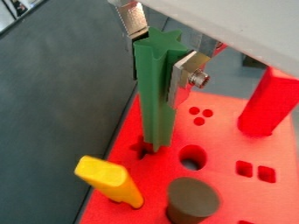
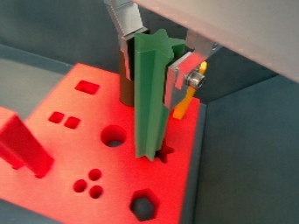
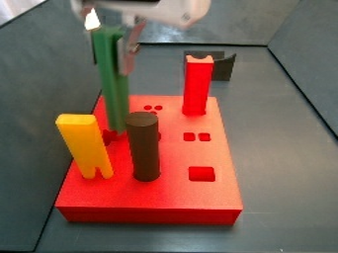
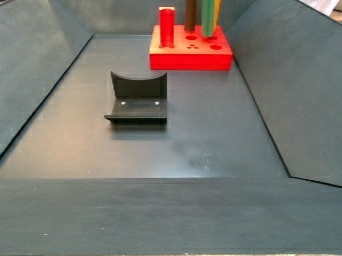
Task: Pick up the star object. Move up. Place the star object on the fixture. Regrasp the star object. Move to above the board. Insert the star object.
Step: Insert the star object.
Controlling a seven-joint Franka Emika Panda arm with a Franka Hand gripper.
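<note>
- I see gripper (image 1: pixel 162 54) clamped on the star object (image 1: pixel 156 96), upright, lower tip just beside the star hole at the board (image 1: pixel 228 144) edge.
- Fixture (image 4: pixel 136 98) sits apart on the floor.

In a side view, the frame's edge cuts off the pegs (image 4: pixel 203 12) and hides the pincer.

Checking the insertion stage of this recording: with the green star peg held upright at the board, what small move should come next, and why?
Probably a small sideways shift to line up over the star hole, before lowering. In both wrist views the end effector grips the star object upright, its lower tip just to one side of the star-shaped hole in the board, all of its length still above the surface.
</note>
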